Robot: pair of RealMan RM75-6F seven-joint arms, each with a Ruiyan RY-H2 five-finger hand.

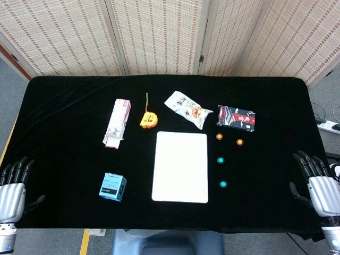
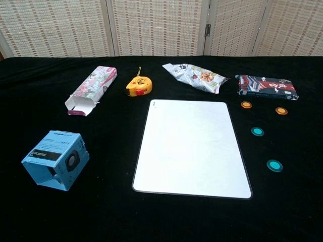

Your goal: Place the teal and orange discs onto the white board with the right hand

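While nothing had yet been grasped, the right hand (image 1: 320,187) was seen at the near right table edge with fingers spread and empty, and the left hand (image 1: 13,186) likewise released at the near left. Two small teal discs (image 1: 220,160) (image 1: 223,184) and two small orange discs (image 1: 219,136) (image 1: 239,142) were lying on the black cloth just right of the flat white rectangular board (image 1: 180,166), which was bare. A sound first reach would probably be made to the nearest teal disc, approached from above and pinched at its rim, since such thin discs are likely hard to lift off soft cloth; the dark patterned packet (image 1: 236,117) beyond the orange discs should be left undisturbed.
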